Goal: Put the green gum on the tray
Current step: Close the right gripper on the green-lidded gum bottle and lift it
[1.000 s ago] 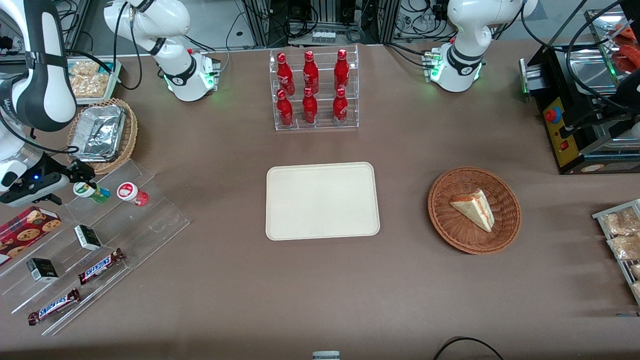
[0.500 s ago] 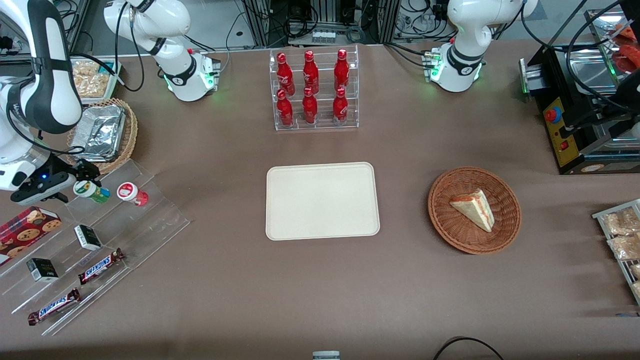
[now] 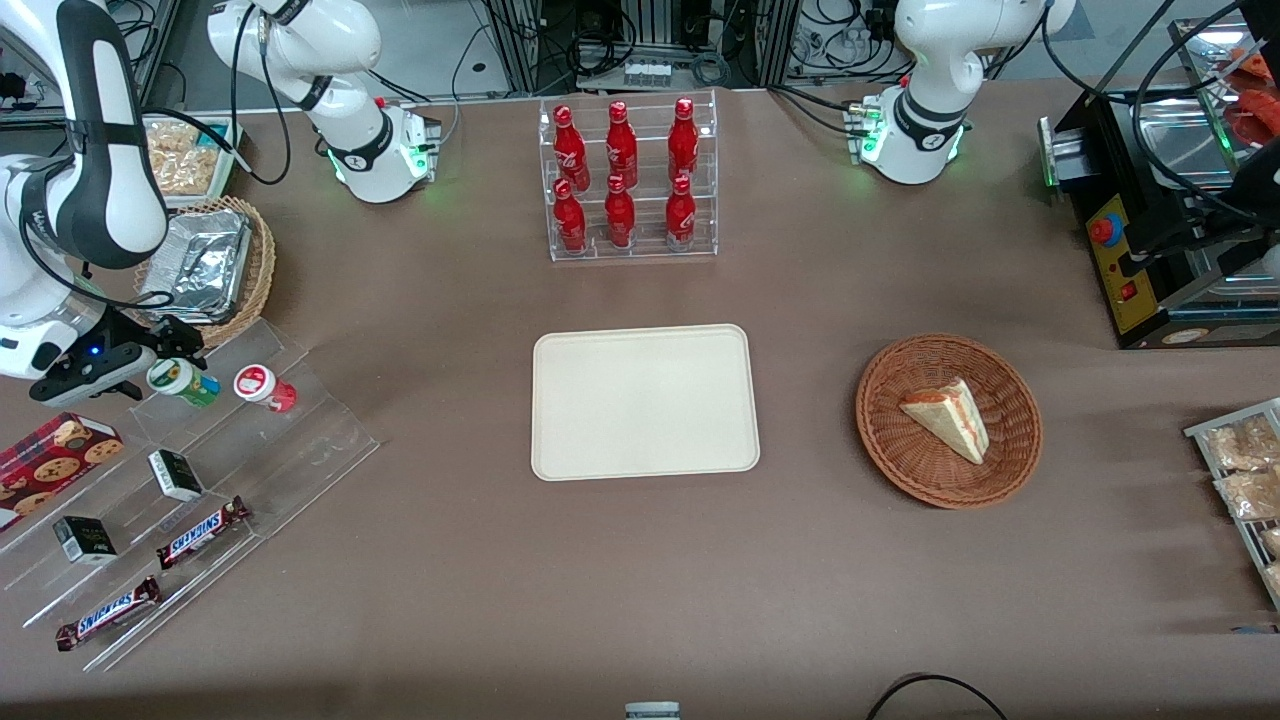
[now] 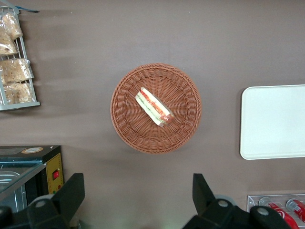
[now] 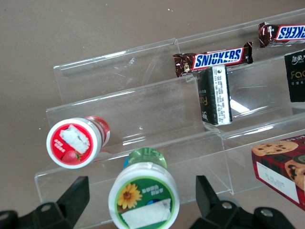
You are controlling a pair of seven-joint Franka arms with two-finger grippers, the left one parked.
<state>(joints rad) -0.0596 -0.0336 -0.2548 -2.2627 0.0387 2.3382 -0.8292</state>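
Jaws wide open, one finger each side of the green gum [image 5: 144, 196], not touching it; gripper [image 5: 142, 198] hangs just above the lid. Gum stands on top step of clear stand [image 3: 250, 440] w/ red gum [image 5: 76, 141] beside it, well apart from tray [image 3: 643, 401] at table's middle.

Bright even overhead light, soft shadows, glare on acrylic stand [image 5: 143, 109]
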